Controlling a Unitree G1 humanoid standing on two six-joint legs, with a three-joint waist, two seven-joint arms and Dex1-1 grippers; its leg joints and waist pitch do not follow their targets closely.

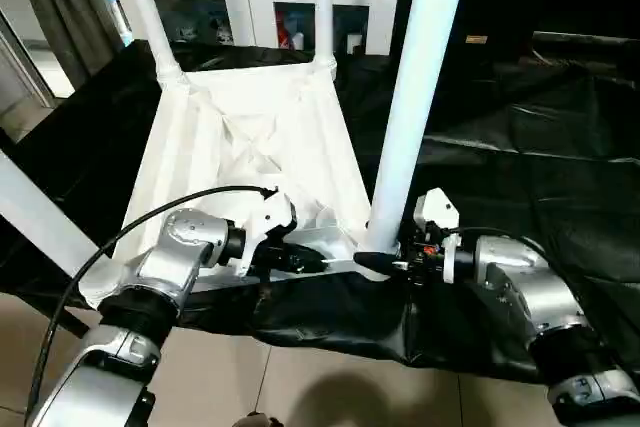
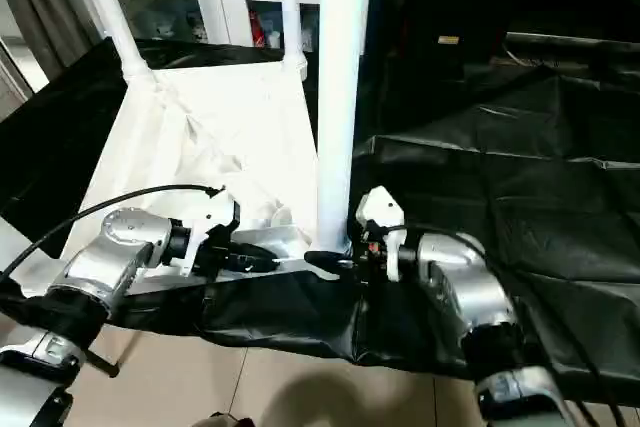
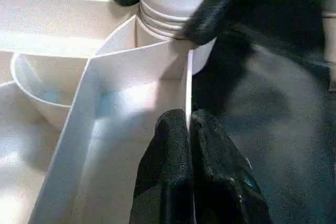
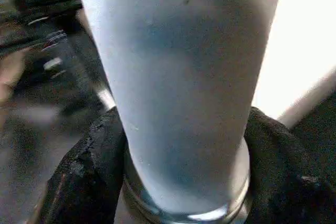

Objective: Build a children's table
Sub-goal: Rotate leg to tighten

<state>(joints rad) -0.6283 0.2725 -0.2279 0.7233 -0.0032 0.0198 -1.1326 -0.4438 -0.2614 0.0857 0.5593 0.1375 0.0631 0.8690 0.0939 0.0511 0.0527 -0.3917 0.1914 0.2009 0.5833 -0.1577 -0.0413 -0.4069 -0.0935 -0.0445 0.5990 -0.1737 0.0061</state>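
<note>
the square white plastic table top [image 1: 250,147] lies upside down, ribbed underside up, on black plastic sheeting [image 1: 540,177] that is spread over the work surface, with a white glass-door cabinet [image 1: 250,7] standing behind it. three long white tubular legs stand up from its corners: the far-left leg [image 1: 148,12] and the far-right leg [image 1: 323,2] sit in their round sockets, and the near-right leg [image 1: 415,97] rises from the near-right corner socket [image 3: 176,17], where a threaded collar shows just above the socket rim, so it looks not fully seated yet. another white tube [image 1: 40,217] crosses the left edge of the head view at a slant; whether it is fitted or lying loose cannot be told. by this, the build seems well past half, with the near-right leg to be driven home and the fourth corner to be settled. the right gripper [image 1: 385,265] has its two black fingers [image 4: 86,166] spread around the base of the near-right leg and pressing on both sides, clamped on it just above the collar. the left gripper [image 3: 190,129] has its fingers drawn together, nipping the thin upright rim wall [image 3: 188,85] of the table top near that same corner, steadying it.
</note>
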